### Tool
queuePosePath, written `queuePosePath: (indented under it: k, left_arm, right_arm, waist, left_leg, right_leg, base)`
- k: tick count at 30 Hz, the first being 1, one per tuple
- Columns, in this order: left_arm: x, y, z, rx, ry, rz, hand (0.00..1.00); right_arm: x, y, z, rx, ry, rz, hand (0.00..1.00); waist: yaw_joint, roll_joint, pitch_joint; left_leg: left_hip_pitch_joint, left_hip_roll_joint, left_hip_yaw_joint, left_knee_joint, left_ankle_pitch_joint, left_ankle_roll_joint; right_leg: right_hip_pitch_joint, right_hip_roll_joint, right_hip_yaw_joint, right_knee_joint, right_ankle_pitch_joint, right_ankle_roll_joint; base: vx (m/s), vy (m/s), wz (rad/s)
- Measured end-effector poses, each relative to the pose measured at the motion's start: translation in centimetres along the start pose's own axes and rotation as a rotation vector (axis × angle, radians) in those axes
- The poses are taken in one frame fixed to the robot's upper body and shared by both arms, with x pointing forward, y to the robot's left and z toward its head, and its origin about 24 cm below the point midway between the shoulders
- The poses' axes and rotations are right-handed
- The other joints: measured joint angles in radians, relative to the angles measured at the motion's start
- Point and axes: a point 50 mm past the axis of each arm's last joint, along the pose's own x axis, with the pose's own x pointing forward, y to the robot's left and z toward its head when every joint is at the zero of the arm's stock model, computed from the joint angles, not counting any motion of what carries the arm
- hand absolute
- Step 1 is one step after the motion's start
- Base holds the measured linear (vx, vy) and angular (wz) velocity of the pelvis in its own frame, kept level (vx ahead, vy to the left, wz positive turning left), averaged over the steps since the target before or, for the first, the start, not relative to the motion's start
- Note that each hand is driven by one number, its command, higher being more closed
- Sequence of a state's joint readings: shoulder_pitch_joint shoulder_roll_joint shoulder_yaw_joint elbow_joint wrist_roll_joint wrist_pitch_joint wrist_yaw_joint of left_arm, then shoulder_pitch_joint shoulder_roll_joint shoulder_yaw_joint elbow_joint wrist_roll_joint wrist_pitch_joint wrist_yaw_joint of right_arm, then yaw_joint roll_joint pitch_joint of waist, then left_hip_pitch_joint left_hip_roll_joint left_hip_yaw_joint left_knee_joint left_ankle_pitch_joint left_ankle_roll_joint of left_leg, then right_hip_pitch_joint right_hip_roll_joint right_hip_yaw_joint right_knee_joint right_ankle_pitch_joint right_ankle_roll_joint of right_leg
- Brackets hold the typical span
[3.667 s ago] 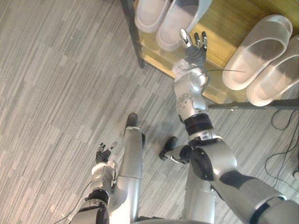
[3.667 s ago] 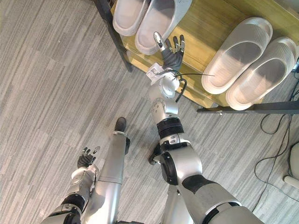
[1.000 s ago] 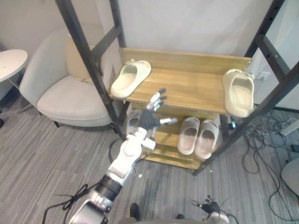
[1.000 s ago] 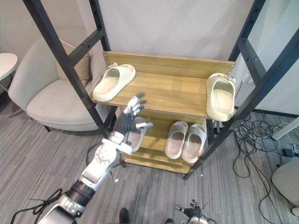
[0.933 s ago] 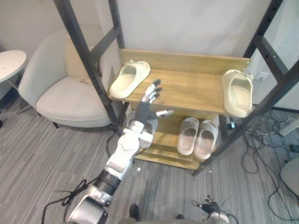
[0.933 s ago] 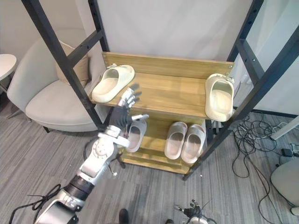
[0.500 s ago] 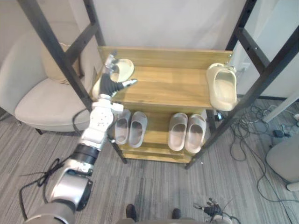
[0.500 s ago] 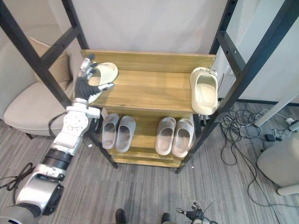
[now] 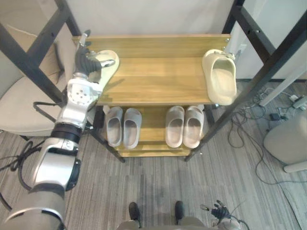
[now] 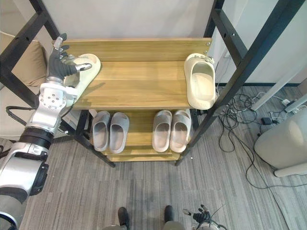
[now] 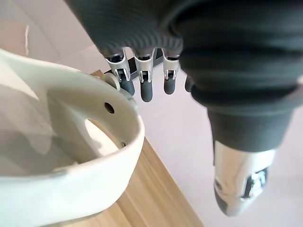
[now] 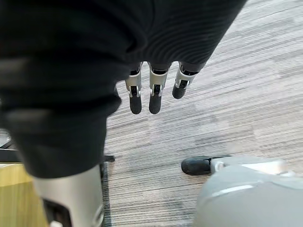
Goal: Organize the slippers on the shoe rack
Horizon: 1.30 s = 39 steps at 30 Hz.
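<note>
Cream slipper, left robot hand now over it, fingers straight

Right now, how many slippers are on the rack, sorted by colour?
Cream slippers, top shelf: 2
Grey slippers, lower shelf: 2
Beige slippers, lower shelf: 2
Total: 6

An office is suggested — grey carpet is laid. The shoe rack is flanked by an armchair and cables.
</note>
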<state>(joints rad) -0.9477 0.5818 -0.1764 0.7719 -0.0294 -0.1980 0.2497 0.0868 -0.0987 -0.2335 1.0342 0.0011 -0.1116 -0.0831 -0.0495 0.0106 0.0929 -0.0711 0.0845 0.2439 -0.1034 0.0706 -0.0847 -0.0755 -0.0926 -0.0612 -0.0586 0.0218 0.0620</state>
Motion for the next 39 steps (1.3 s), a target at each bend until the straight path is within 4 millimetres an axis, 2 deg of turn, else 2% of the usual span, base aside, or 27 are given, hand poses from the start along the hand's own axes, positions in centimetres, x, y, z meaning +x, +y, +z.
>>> queuePosePath:
  k: [5, 11, 24, 36, 39]
  left_arm:
    - [0.7, 0.4, 1.1, 0.01, -0.028, -0.003, 0.0]
    - [1.3, 0.5, 2.1, 0.053, -0.061, -0.002, 0.0]
    - [1.2, 0.7, 0.9, 0.111, -0.007, -0.005, 0.0]
    - [1.0, 0.7, -1.1, 0.264, 0.077, -0.03, 0.0]
    - [1.3, 0.8, -0.4, 0.267, 0.062, -0.023, 0.0]
  right_arm:
    - [-0.1, 0.5, 0.4, 0.013, -0.029, 0.014, 0.0]
    - [-0.1, 0.8, 0.6, 0.015, -0.041, 0.035, 0.0]
    - [-0.2, 1.1, 0.5, 0.006, -0.041, 0.031, 0.0]
    - [-0.2, 2.9, 0.9, -0.003, -0.05, 0.078, 0.0]
    - [-0.3, 3.4, 0.9, -0.028, -0.052, 0.097, 0.0]
  waist:
    - [0.018, 0.0, 0.0]
    - [0.03, -0.002, -0.001]
    - [0.047, -0.002, -0.001]
    - [0.055, -0.004, -0.002]
    - [0.056, -0.021, -0.015]
  left_leg:
    - [-0.025, 0.005, 0.021, 0.0, -0.011, 0.001]
    - [-0.022, 0.006, 0.019, 0.0, -0.01, 0.0]
    - [-0.013, -0.002, -0.013, -0.006, 0.005, 0.007]
    - [-0.013, -0.002, -0.011, -0.007, 0.005, 0.007]
    - [-0.045, 0.005, -0.014, -0.006, 0.008, 0.004]
  right_leg:
    - [-0.048, 0.005, 0.032, 0.013, 0.013, 0.006]
    - [-0.046, 0.006, 0.026, 0.017, 0.013, 0.006]
    - [-0.022, -0.001, -0.011, 0.022, 0.01, 0.002]
    - [-0.014, -0.003, -0.022, 0.015, 0.01, 0.003]
    - [-0.047, 0.0, -0.016, 0.017, 0.014, 0.005]
  base:
    - [-0.04, 0.003, -0.16]
    - [0.0, 0.0, -0.01]
    - [-0.02, -0.003, 0.07]
    - [0.0, 0.0, 0.01]
    - [0.0, 0.0, 0.0]
